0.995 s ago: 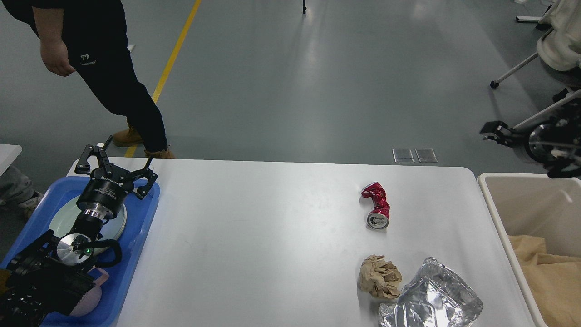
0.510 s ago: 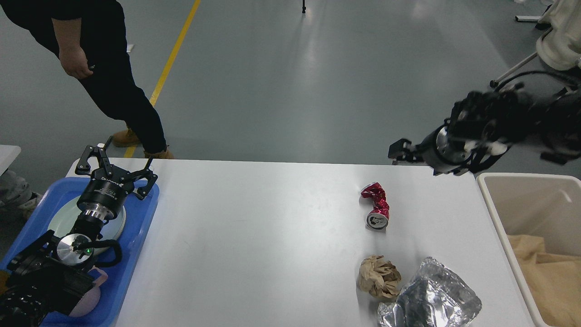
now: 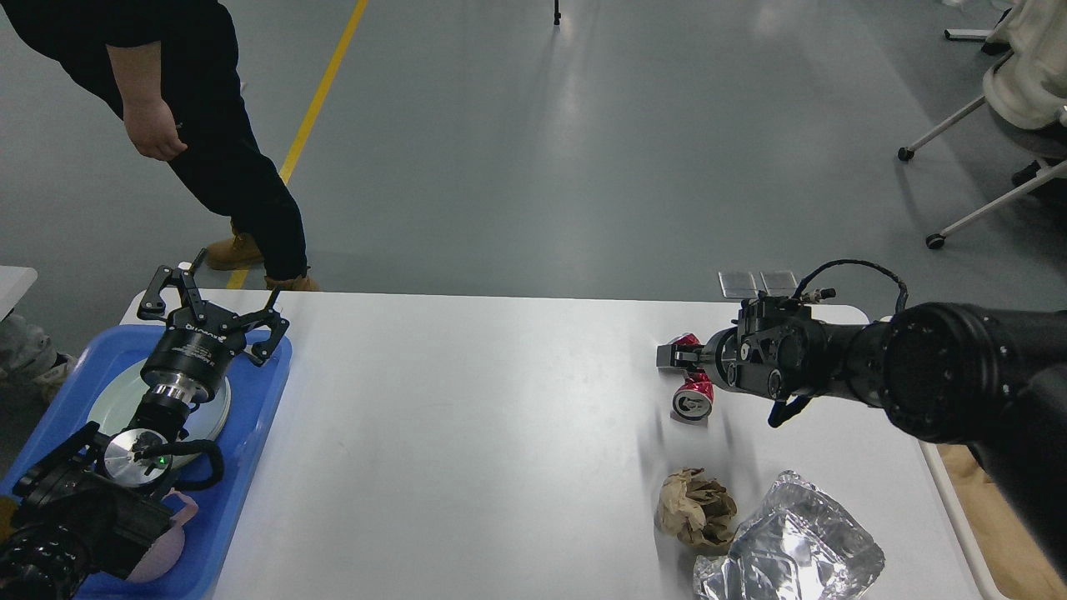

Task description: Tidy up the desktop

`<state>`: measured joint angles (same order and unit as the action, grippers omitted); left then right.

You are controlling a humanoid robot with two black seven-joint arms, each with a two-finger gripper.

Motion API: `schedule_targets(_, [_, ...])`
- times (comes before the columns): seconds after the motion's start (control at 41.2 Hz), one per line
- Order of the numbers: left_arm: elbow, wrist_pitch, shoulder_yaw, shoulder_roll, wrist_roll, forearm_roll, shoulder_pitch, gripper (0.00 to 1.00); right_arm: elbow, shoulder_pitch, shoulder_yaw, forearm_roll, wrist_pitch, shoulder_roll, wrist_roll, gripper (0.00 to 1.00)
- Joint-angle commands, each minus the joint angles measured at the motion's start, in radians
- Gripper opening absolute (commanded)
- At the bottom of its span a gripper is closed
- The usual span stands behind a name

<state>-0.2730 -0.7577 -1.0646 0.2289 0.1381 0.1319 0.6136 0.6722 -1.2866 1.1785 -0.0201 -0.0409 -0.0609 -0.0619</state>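
Right gripper (image 3: pixel 671 357): reaching in low from the right edge, tip lying over the upper end of the crushed red can (image 3: pixel 694 398); seen nearly end-on and dark, so whether its fingers are spread or closed, or gripping anything, I cannot tell.
Can vs. claw: the can is lying directly under and just nearer than the fingertips; contact is possibly being made, but the overlap is hiding it.
Can long axis: running roughly far-to-near across the desktop (image 3: pixel 467 433), open mouth facing the near side; the arm is coming across it nearly square.
Nearer arm: the right one, by a wide margin.
Left gripper (image 3: pixel 212 304): hovering over the blue tray (image 3: pixel 258 417) at the far left, fingers splayed wide, holding nothing.
Tray contents: a pale plate (image 3: pixel 212 412) is sitting under the left arm.
Desktop look: white, glossy, rounded corners, broad bare middle; it is filling the lower half of the view.
Litter remaining: the can, a brown paper wad (image 3: pixel 697 508) and a crumpled foil bag (image 3: pixel 792 554), all clustering toward the right near side.
Judged step: the can is probably being taken first.
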Motion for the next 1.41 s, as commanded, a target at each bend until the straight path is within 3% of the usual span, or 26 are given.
schedule_targets(0.0, [0.000,0.000,0.000,0.000,0.000,0.000,0.000,0.96,-0.095,0.081,0.003,0.000,0.003,-0.017,-0.001,1.00])
schedule_targets(0.194, [0.000,0.000,0.000,0.001,0.000,0.000,0.000,0.96,-0.180,0.154,0.001,0.000,0.007,-0.028,-0.001,1.00])
schedule_targets(0.243, [0.000,0.000,0.000,0.000,0.000,0.000,0.000,0.96,-0.192,0.171,0.003,0.000,0.007,-0.030,-0.003,0.95])
schedule_targets(0.388, [0.000,0.000,0.000,0.000,0.000,0.000,0.000,0.96,-0.198,0.194,0.001,-0.001,0.009,-0.028,-0.004,0.71])
schedule_targets(0.51, [0.000,0.000,0.000,0.000,0.000,0.000,0.000,0.96,-0.194,0.197,-0.005,-0.004,0.009,-0.028,-0.004,0.39])
schedule_targets(0.825, [0.000,0.000,0.000,0.001,0.000,0.000,0.000,0.96,-0.189,0.193,-0.005,-0.004,0.006,-0.028,-0.004,0.11])
schedule_targets(0.947, [0.000,0.000,0.000,0.001,0.000,0.000,0.000,0.96,-0.183,0.179,-0.007,-0.004,0.006,-0.028,-0.004,0.05])
schedule_targets(1.092, [0.000,0.000,0.000,0.001,0.000,0.000,0.000,0.96,-0.126,0.110,-0.010,-0.004,-0.001,-0.017,-0.004,0.05])
schedule_targets(1.384, [0.000,0.000,0.000,0.001,0.000,0.000,0.000,0.96,0.289,-0.249,-0.065,0.000,-0.033,0.214,0.013,0.00])
